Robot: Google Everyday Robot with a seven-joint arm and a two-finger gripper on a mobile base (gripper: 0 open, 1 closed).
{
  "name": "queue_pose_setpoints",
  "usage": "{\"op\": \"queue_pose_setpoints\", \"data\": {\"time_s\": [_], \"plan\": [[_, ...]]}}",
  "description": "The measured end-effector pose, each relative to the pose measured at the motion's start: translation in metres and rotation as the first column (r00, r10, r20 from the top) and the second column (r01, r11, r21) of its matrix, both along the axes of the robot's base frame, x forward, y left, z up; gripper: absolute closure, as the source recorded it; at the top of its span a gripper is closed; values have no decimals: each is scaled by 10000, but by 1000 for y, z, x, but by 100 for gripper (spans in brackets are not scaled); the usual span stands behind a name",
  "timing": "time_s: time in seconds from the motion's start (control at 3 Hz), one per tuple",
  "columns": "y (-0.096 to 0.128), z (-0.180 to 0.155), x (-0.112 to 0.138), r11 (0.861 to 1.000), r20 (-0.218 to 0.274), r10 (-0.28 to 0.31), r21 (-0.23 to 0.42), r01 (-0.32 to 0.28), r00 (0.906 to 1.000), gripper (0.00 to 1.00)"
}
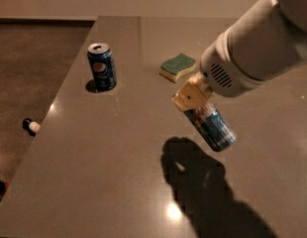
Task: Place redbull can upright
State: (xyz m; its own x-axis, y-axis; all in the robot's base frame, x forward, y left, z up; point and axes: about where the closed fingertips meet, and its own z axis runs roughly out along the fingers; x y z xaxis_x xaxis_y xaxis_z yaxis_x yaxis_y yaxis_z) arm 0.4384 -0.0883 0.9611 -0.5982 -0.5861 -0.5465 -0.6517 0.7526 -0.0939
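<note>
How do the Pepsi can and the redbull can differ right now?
The Pepsi can stands upright on the table; the redbull can hangs tilted above it, held by the pincer at mid-right. The Pepsi can is wider, the redbull can slimmer. Both are blue cans.

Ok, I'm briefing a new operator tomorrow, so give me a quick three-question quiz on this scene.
1. True or false: the redbull can stands upright on the table.
2. Which thing stands left of the sponge? A) Pepsi can B) mug C) bowl
3. Where is the gripper, and what do its jaws hold?

Key:
1. False. It hangs tilted above the table.
2. A.
3. Right of centre, just in front of the sponge, with its jaws shut on the redbull can.
</note>
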Motion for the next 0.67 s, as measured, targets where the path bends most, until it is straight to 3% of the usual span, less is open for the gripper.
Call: {"op": "queue_pose_setpoints", "data": {"time_s": [0.33,0.67], "plan": [[-14,21,26,9854,1732,186,1637,-474,9847,100],[-31,25,43,9593,3101,-315,2764,-584,9502,100]]}}
